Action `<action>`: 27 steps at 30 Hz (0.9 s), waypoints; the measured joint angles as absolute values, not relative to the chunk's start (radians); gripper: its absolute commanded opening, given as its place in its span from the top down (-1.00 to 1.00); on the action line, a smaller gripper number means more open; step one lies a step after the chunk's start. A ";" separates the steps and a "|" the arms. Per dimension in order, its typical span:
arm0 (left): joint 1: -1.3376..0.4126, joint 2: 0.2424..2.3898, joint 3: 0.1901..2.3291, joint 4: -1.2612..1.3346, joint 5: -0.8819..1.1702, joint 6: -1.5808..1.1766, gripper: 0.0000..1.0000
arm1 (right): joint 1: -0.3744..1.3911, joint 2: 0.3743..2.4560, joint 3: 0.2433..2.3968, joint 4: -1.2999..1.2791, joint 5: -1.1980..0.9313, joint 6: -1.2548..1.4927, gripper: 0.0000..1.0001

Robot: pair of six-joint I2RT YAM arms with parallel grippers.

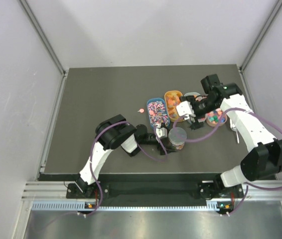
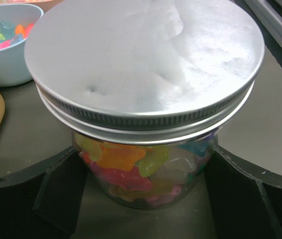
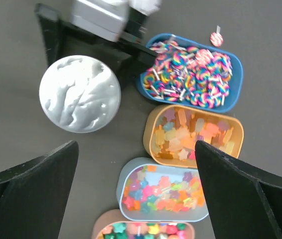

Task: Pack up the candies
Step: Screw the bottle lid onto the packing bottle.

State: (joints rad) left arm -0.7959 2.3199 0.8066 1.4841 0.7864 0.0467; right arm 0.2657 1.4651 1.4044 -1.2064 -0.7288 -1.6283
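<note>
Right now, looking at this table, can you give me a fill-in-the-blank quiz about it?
1. The clear jar wears a silver ___.
2. The blue tray holds swirled ___.
3. Gummy bears fill the ___ tray beside it.
4. The right hand above the trays is wide ___.
Missing words: lid; lollipops; orange; open.

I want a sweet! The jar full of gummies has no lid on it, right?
No. The jar full of gummies has a silver lid on it, as the left wrist view shows.
</note>
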 measured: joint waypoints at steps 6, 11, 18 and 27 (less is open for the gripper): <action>-0.794 2.320 0.812 1.479 0.794 0.047 1.00 | 0.387 1.433 1.372 -1.284 -0.626 -1.801 -0.99; -0.794 2.320 0.812 1.478 0.795 0.048 1.00 | 0.471 1.417 1.295 -1.317 -0.575 -1.909 -0.99; -0.793 2.320 0.816 1.473 0.800 0.050 1.00 | 0.527 1.518 1.301 -1.326 -0.520 -1.962 -0.99; -0.793 2.320 0.817 1.472 0.801 0.051 1.00 | 0.531 1.618 1.331 -1.324 -0.472 -1.969 -0.99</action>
